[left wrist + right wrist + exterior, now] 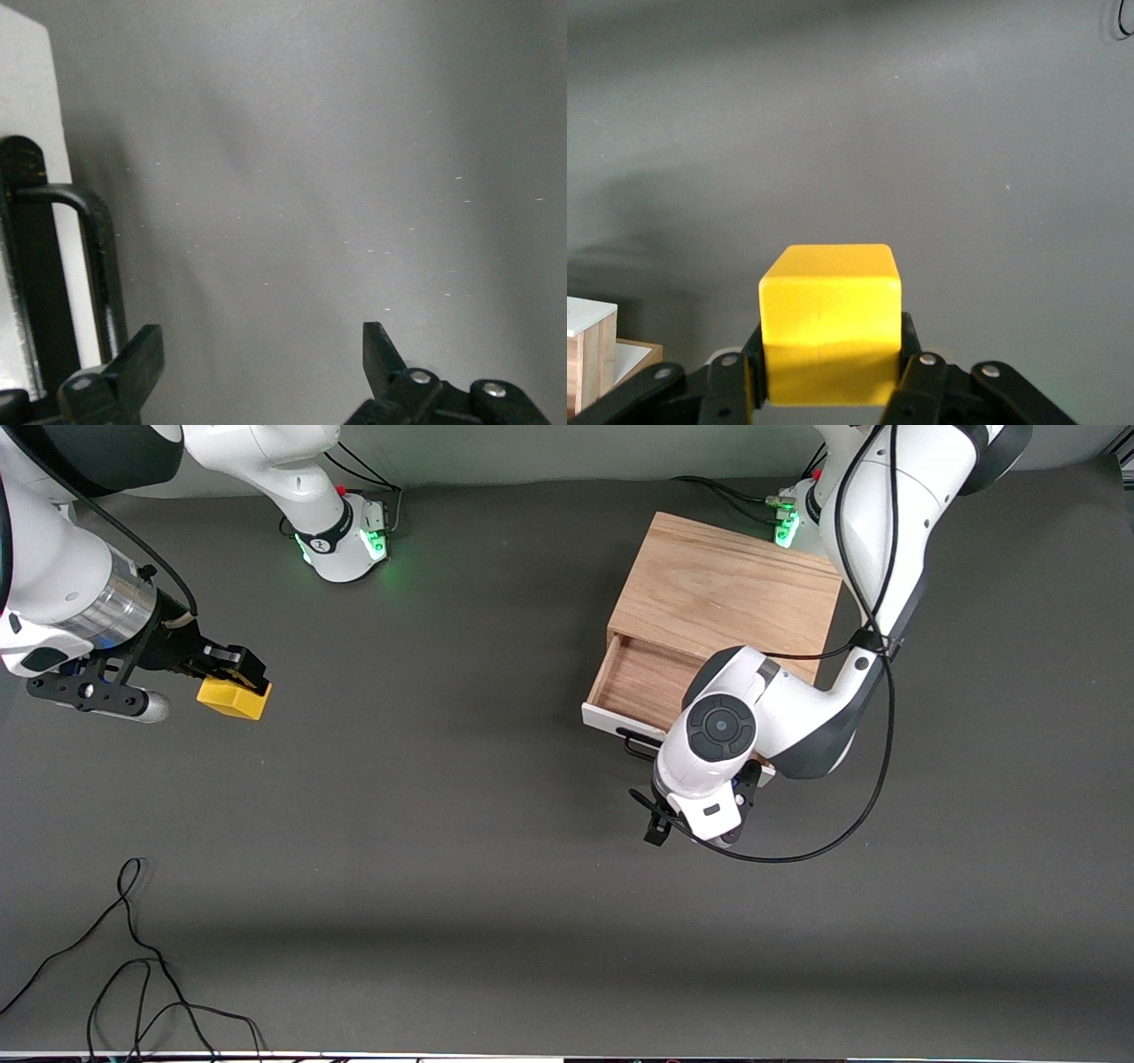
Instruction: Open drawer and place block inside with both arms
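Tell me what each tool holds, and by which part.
The right tool grips the block by two opposite side faces. The left tool is open and holds nothing, beside the drawer's handle.

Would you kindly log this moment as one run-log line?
drawer: open | block: held in shut right gripper, toward right arm's end of table | left gripper: open, beside drawer handle
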Robot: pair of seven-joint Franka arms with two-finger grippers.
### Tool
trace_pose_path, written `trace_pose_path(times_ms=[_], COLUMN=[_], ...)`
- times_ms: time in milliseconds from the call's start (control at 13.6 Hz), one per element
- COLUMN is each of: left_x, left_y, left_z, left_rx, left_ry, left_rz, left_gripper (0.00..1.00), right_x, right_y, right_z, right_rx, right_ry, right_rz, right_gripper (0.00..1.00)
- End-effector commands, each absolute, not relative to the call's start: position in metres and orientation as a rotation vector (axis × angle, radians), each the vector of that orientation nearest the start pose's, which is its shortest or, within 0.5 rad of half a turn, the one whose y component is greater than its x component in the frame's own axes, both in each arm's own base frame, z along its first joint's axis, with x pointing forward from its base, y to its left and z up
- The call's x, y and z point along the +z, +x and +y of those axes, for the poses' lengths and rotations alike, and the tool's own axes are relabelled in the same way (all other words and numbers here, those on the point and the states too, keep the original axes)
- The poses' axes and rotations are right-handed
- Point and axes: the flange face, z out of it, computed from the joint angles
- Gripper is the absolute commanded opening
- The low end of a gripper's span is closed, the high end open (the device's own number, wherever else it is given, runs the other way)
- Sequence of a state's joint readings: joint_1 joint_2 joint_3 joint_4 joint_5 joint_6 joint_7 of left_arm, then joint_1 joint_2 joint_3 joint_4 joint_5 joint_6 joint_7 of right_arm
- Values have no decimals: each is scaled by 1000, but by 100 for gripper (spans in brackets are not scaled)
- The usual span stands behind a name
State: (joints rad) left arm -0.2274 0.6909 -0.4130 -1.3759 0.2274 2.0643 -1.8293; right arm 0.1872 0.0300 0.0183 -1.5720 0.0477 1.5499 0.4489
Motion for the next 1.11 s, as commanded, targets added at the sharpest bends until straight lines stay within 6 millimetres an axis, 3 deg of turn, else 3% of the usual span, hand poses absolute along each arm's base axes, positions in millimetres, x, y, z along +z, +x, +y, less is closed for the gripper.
trace_pose_path(times_ms=[0,148,221,516,811,959,1033], left_x=[395,442,463,530,557,561,562], left_y=[649,642,638,621,595,580,573], left_z=[-339,-299,-280,-168,-72,-37,-19], left_rx=[-72,-34,5,211,321,330,338], left_ry=[-2681,-2696,-2716,-2833,-2961,-3010,-3049], left_rz=[-1780,-1615,-1545,-1161,-710,-554,-491], left_gripper=[100,100,100,100,100,100,100], right_x=[610,613,612,602,565,535,522], right_y=[546,552,552,552,542,527,525], right_z=[141,160,179,251,352,414,433], right_rx=[102,91,90,103,156,176,187], right_ry=[-3069,-3055,-3053,-3053,-3064,-3092,-3101], right_rz=[419,509,521,567,668,665,660], right_gripper=[0,0,0,0,0,0,0])
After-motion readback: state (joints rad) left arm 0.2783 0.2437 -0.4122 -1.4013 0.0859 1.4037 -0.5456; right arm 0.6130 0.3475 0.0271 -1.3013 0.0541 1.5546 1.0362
